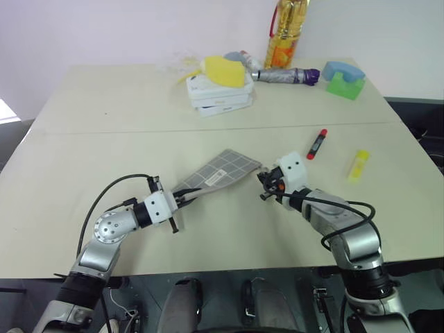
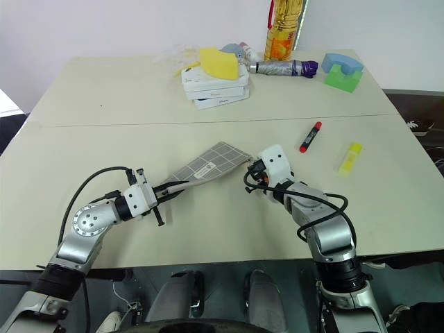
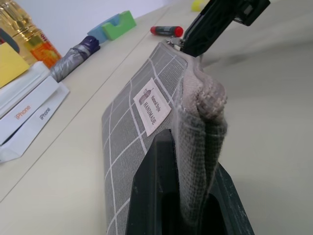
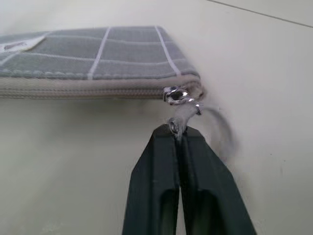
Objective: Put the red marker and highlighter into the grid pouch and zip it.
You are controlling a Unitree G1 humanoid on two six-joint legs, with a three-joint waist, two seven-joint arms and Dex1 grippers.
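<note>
**Both grippers clamped on the pouch, pens out on the table**

I see the flat grey fabric grid pouch [image 1: 220,171] held up above the pale beige table [image 1: 104,139], its long axis diagonal — near end toward my left side, far end angled away to the right. My left gripper [image 1: 182,200] is closed on the near short end; in the left wrist view the fabric bunches between its black fingers [image 3: 156,186]. My right gripper [image 4: 178,131] is pinched closed on the looped zip pull [image 4: 182,105] at the far corner, where the slider sits at the end of the zip.

The short red marker with the dark middle [image 1: 317,143] lies well right of the pouch, pointing roughly away from me. The stubby yellow highlighter [image 1: 359,165] rests further right — nearly parallel to it, apart from it.
</note>
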